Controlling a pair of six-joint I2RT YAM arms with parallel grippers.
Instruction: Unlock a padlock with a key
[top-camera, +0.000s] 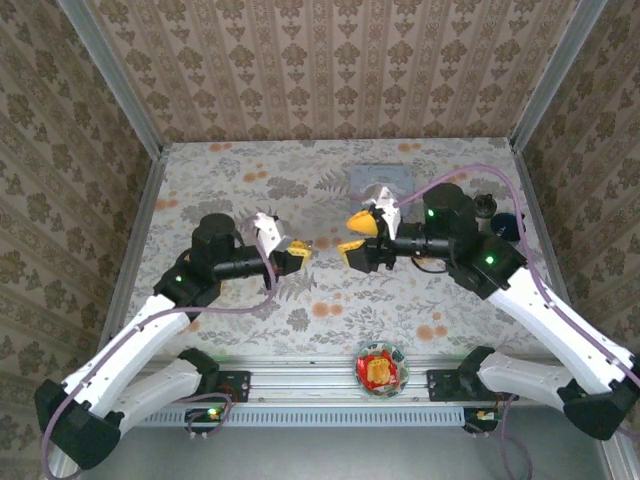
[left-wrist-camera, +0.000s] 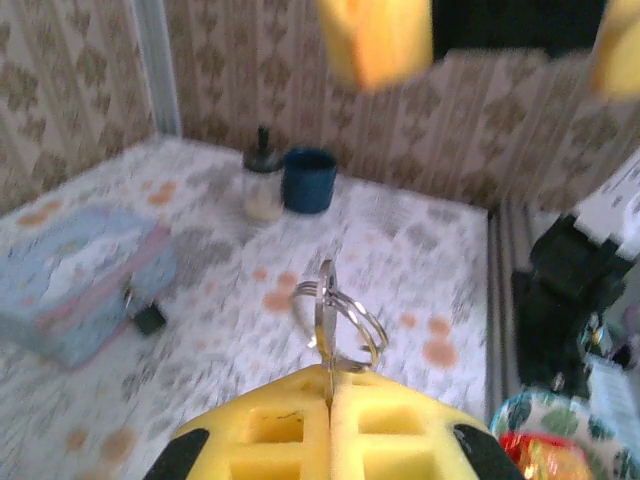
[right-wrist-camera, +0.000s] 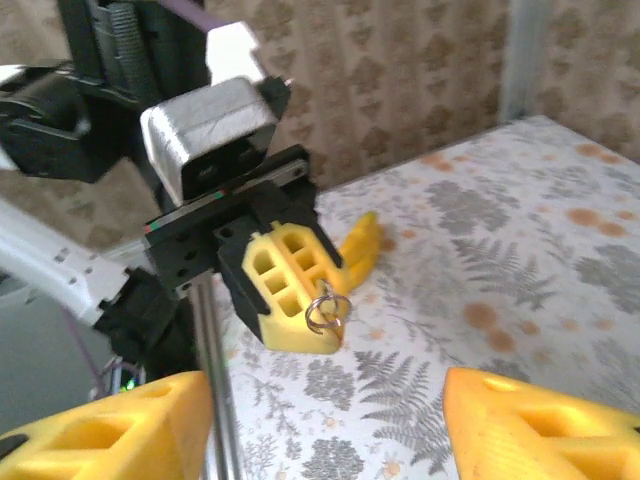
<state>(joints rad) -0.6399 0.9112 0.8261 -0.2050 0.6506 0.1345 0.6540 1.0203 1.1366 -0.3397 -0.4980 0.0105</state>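
My left gripper (left-wrist-camera: 330, 378) is shut on a small silver key (left-wrist-camera: 326, 312), held edge-on with its wire ring (left-wrist-camera: 360, 325) hanging beside it. The key sticks out past the yellow fingertips. The padlock (left-wrist-camera: 150, 318), tiny and dark, lies on the table against the light blue tin (left-wrist-camera: 80, 275). In the top view my left gripper (top-camera: 297, 254) faces my right gripper (top-camera: 352, 236) with a short gap between them, above the middle of the table. My right gripper (right-wrist-camera: 330, 430) is open, its wide-apart fingers framing the left gripper (right-wrist-camera: 285, 285) and the key ring (right-wrist-camera: 327, 312).
A glass jar with a dark lid (left-wrist-camera: 262, 185) and a dark blue cup (left-wrist-camera: 308, 180) stand by the right wall. A bowl of wrapped sweets (top-camera: 382, 368) sits at the table's near edge. The light blue tin (top-camera: 380, 180) lies at the back, behind the right gripper.
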